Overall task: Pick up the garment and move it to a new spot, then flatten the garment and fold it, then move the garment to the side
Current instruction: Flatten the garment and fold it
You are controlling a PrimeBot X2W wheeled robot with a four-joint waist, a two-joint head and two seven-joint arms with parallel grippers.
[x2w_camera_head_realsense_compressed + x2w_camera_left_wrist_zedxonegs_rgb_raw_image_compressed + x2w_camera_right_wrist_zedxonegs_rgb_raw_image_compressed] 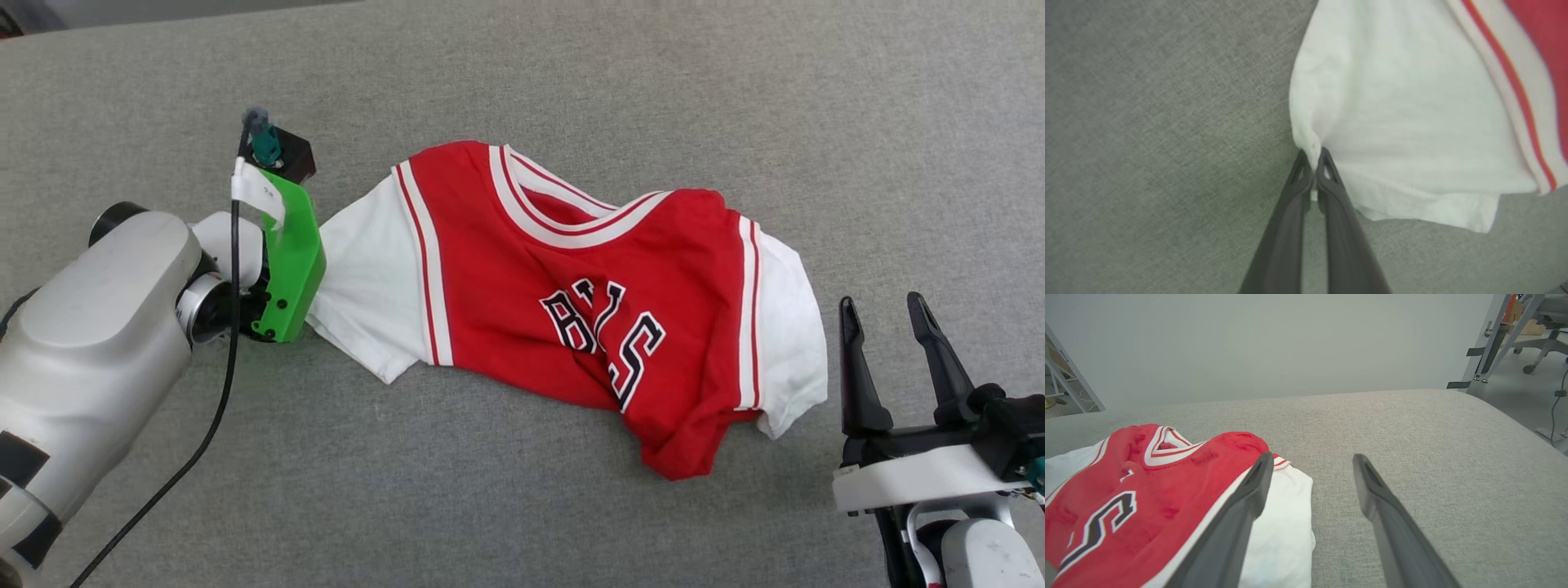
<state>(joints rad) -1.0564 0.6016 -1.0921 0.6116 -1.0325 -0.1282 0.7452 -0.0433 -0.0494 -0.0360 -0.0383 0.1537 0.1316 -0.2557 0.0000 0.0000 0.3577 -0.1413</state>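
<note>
Left gripper (1314, 163) is pinched tight on the white sleeve edge of the garment (571, 269), lying rumpled mid-frame on the grey fabric surface (522, 82), chest lettering creased so only a B and S read clearly, and the right gripper (882, 306) sits spread wide, empty, at lower right.

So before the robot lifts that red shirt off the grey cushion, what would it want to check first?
1. Left gripper shut on the garment at its white sleeve: ok.
2. Enough cloth pinched to survive a lift: cannot tell; just a small fold sits between the tips.
3. Right gripper open, apart from the other sleeve: ok.
4. Garment lying flat: not ok; it is bunched and the lettering is creased.
5. Grey surface extends past the garment for a new spot: ok.
</note>
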